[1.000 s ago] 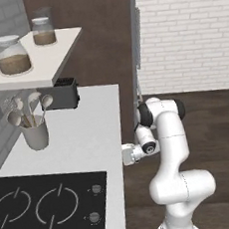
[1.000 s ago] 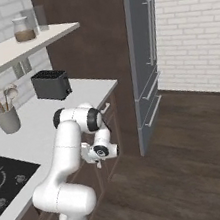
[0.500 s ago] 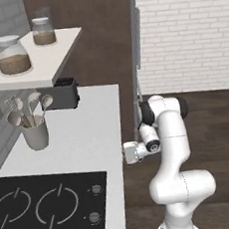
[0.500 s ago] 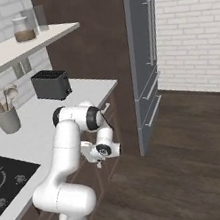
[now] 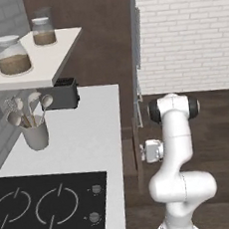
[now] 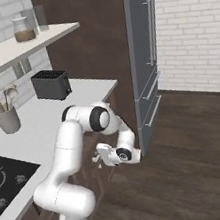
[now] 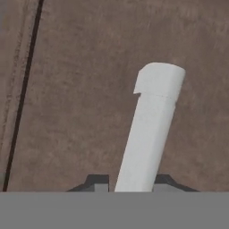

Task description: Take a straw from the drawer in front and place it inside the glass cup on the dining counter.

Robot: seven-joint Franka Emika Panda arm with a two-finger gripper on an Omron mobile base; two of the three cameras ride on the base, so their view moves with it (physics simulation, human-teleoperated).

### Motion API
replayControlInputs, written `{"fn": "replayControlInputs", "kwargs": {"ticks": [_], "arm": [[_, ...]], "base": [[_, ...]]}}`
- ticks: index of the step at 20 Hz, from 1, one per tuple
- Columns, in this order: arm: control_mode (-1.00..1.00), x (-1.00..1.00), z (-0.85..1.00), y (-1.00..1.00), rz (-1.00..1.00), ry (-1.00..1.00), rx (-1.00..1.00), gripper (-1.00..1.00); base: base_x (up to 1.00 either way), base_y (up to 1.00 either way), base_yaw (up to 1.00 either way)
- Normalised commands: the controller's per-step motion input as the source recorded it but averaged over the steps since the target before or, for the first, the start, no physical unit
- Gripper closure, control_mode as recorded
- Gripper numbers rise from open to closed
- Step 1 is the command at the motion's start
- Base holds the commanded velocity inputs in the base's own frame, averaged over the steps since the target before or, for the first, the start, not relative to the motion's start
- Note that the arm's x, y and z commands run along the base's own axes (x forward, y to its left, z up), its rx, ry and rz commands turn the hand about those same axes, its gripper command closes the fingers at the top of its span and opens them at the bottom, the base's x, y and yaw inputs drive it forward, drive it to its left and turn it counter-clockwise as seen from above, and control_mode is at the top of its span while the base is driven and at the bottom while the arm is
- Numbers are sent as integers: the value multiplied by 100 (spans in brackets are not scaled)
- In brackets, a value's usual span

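gripper [image 7: 130, 181]: we've got both fingertips clamped on the pale drawer handle [image 7: 150, 129] | handle: runs straight out ahead of the tips | drawer [image 7: 80, 103]: brown front panel right behind the handle, looks partly pulled out

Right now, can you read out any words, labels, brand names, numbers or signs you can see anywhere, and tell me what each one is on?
None: no readable text in any view.
The jars on the shelf: no labels.
The toaster: no brand mark.
The cooktop: only ring outlines and two plain knobs, no numbers.
The fridge: no badge.
The drawer front and its pale handle in the hand view: plain.
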Motion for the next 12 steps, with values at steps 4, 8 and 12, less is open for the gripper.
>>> {"fn": "replayControlInputs", "kwargs": {"ticks": [4,8,12], "arm": [[-100,-45,0,-100,-15,0,12,100],[-100,-32,0,-100,-19,0,7,100],[-100,-24,0,-100,-17,0,1,-100]], "base": [[0,0,0],[0,0,0],[0,0,0]]}}
